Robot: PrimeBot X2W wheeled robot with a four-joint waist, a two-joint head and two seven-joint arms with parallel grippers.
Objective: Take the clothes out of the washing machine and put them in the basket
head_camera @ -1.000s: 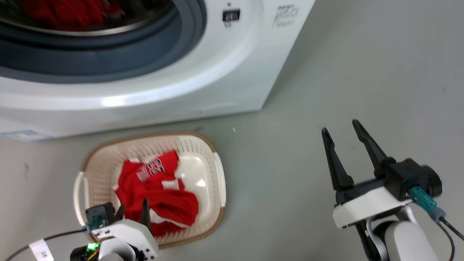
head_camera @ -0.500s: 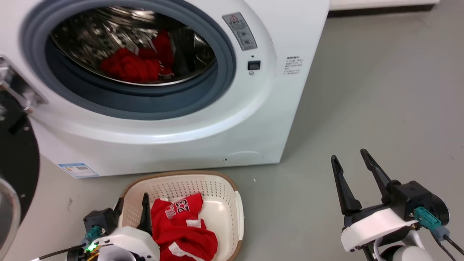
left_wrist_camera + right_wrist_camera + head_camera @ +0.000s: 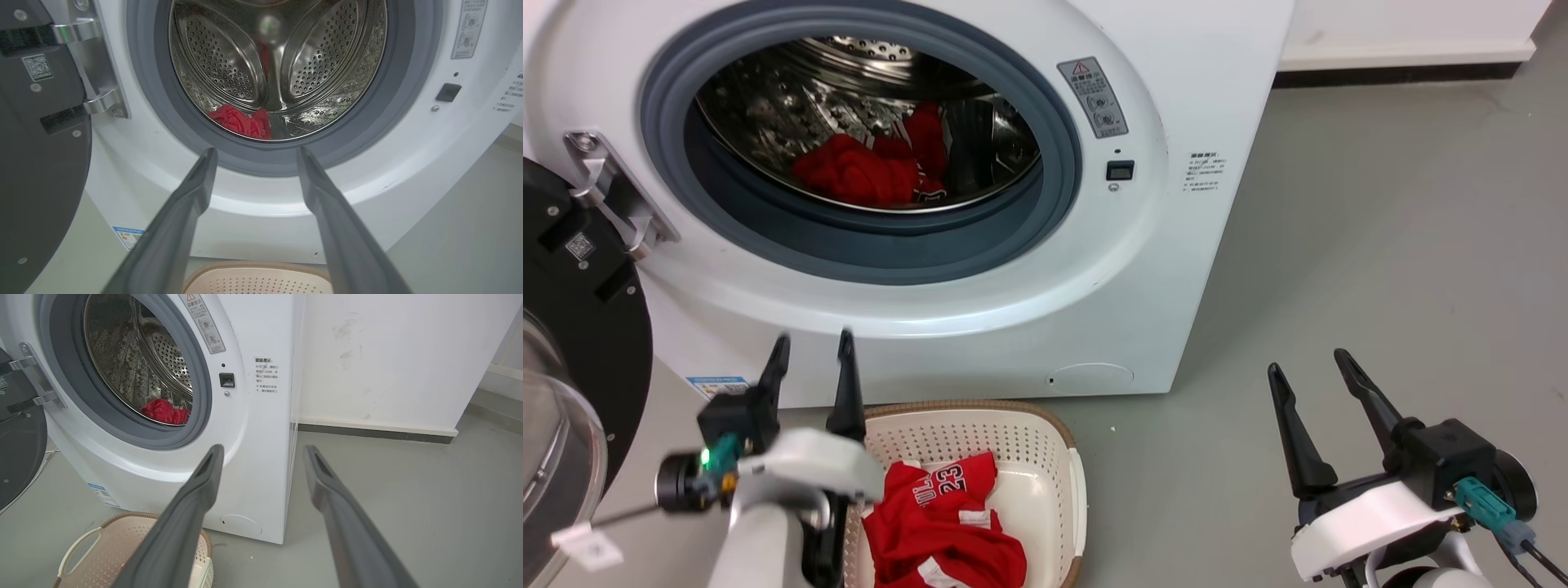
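Clothes (image 3: 866,171) of bright red lie crumpled low in the drum (image 3: 229,61) of the washing machine (image 3: 980,310). A red jersey (image 3: 939,523) with white numerals lies in the basket (image 3: 1013,437), which sits on the floor (image 3: 1380,245) just in front of the machine.

At far left the round door (image 3: 580,327) stands swung open, black-rimmed with a glass bowl, hung on a shiny metal hinge (image 3: 605,188). Next comes the left gripper (image 3: 814,336), raised before the machine's lower front above the basket's left end, its two dark fingers parted and empty.

The machine is glossy white, with a thick grey rubber ring (image 3: 1066,163) around the perforated steel drum (a red reflection shows on its polished back). The basket is cream plastic with rows of small holes and a brown rim.

Smooth grey floor spreads to the right, where the right gripper (image 3: 1306,363) hovers well clear of the machine, fingers likewise spread with nothing between them. Behind, a scuffed white wall (image 3: 388,355) meets the floor at a dark skirting strip (image 3: 376,433).
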